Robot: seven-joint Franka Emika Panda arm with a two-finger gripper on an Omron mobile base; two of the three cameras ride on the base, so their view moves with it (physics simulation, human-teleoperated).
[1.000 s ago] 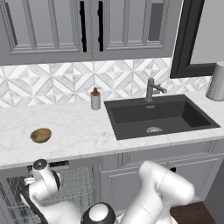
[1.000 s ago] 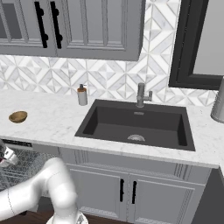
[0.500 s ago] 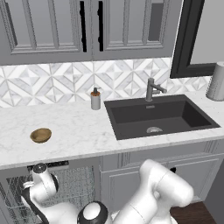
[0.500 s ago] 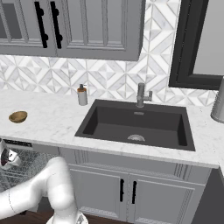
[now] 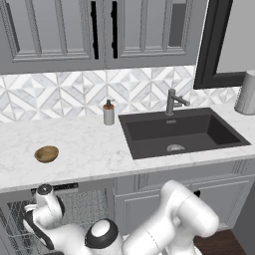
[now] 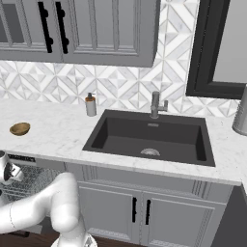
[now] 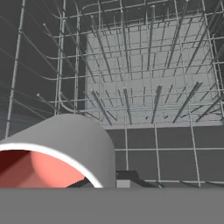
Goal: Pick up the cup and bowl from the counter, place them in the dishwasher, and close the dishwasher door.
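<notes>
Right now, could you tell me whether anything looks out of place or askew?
Nothing stands out. The cup lies tilted over the dishwasher rack by the gripper; the bowl sits upright on the counter.

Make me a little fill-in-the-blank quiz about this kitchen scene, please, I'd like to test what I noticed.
1. The small brown wooden bowl sits on the white marble ______.
2. The short white cup in the hand view has a ______ inside.
3. Beyond that cup lies the grey ______ rack of the dishwasher.
4. The grey soap dispenser stands to the ______ of the dark sink in the left base view.

Missing words: counter; red-pink; wire; left
</notes>
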